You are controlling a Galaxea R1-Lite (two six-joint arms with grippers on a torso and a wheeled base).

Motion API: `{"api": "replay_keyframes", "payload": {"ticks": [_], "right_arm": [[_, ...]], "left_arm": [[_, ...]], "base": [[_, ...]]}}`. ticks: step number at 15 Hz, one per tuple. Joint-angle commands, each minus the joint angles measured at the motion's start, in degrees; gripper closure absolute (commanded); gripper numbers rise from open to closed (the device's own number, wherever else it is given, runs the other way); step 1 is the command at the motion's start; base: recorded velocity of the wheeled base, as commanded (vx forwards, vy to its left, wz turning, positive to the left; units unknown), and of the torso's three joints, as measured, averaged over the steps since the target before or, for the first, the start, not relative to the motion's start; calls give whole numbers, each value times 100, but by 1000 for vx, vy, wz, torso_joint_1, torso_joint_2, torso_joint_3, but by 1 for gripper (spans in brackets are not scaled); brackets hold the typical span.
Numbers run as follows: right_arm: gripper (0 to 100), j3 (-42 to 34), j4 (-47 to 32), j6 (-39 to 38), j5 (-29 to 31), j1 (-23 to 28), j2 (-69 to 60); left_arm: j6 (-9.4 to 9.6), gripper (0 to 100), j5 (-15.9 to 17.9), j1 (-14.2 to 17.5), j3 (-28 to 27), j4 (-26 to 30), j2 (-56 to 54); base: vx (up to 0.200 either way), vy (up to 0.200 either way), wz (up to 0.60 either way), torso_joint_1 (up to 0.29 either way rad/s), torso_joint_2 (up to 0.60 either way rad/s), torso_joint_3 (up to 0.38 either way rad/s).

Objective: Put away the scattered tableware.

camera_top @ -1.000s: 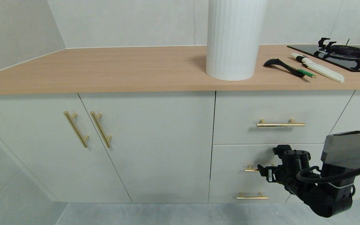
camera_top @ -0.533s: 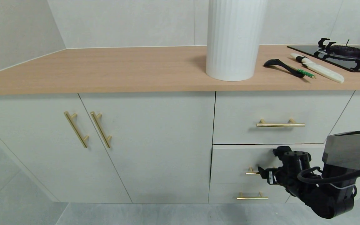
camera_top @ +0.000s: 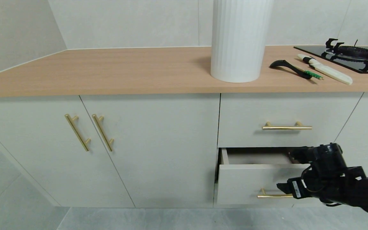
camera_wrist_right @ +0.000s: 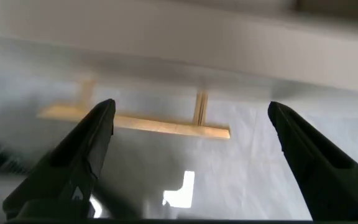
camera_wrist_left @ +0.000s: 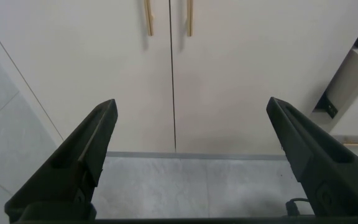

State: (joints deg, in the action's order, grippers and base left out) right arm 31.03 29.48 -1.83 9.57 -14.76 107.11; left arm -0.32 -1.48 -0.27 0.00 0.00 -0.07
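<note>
Black ladle (camera_top: 286,67) and white knife (camera_top: 327,72) on table (camera_top: 107,70), right of white canister (camera_top: 238,41). Below canister, drawer (camera_top: 251,182) standing open, inside mostly hidden; right end effector (camera_wrist_right: 189,109) spread at its handle (camera_top: 272,195). Left end effector (camera_wrist_left: 191,102) spread too.

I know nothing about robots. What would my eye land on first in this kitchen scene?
Probably the tall white ribbed cylinder standing on the wooden countertop, above the drawers. Next, the middle drawer below it stands open, with the black right gripper at its gold handle. A black ladle and a white knife lie on the countertop between the cylinder and the stove.
</note>
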Motion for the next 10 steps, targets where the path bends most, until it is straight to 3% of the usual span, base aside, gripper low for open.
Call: {"api": "replay_keyframes", "payload": {"ticks": [1, 5, 8, 10], "right_arm": [[0, 483, -1664, 7, -263, -334, -2203], [0, 466, -1515, -72, -263, -475, -2027], [0, 308, -337, -511, -140, -554, -1104], [0, 132, 700, -547, 282, -563, -410]], "left_arm": [[-3, 0, -2, 0, 0, 0, 7], [-3, 0, -2, 0, 0, 0, 7], [-3, 0, -2, 0, 0, 0, 7], [-3, 0, -2, 0, 0, 0, 7]], "base": [[0, 0, 0, 0, 0, 0], [0, 0, 0, 0, 0, 0], [0, 0, 0, 0, 0, 0], [0, 0, 0, 0, 0, 0]]}}
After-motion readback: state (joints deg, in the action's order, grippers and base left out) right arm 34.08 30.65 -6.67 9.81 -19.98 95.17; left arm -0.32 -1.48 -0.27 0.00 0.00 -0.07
